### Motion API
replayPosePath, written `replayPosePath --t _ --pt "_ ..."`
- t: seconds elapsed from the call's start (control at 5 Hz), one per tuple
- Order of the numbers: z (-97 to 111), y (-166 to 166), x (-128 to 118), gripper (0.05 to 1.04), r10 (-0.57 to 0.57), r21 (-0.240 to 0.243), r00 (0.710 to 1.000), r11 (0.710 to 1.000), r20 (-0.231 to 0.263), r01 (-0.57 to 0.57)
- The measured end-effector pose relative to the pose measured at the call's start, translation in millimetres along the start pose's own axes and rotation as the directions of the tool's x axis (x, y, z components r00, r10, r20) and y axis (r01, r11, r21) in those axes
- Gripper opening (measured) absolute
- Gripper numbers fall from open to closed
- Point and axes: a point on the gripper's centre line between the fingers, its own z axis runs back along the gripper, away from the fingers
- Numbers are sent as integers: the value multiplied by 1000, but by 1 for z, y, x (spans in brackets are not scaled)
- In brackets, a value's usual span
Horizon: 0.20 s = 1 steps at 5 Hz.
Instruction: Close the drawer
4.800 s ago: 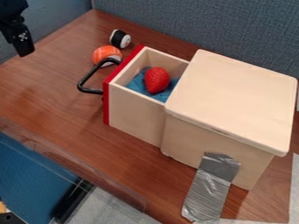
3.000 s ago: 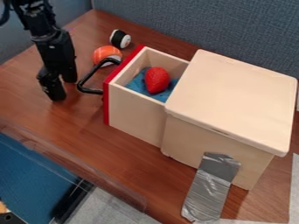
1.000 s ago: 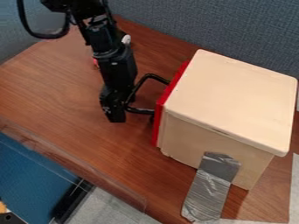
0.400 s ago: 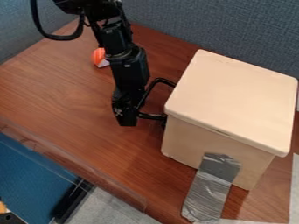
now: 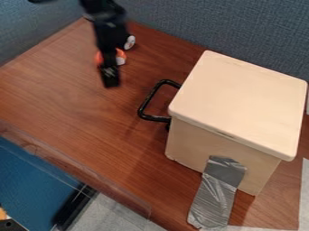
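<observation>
The gripper (image 5: 110, 77) hangs above the table at the upper left, apart from the drawer's handle and to its left; whether it is open or shut cannot be told. The drawer is pushed into the pale wooden box (image 5: 241, 99), its red front out of sight under the lid's left edge. Its black handle (image 5: 147, 104) sticks out from the box's left side, with nothing touching it.
Behind the gripper lie an orange ball (image 5: 121, 57), partly covered, and a black-and-white roll (image 5: 129, 42). Grey tape (image 5: 214, 198) runs from the box's front onto the table top. A grey-blue partition (image 5: 211, 27) stands behind.
The drawer, with the strawberry inside, has slid right into the box. The gripper came in from the upper left to the handle, then moved back up and left, away from it.
</observation>
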Motion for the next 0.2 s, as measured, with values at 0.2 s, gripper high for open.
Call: replayPosePath --t 0.2 --pt "14 15 -36 999 208 59 973 977 -97 -203"
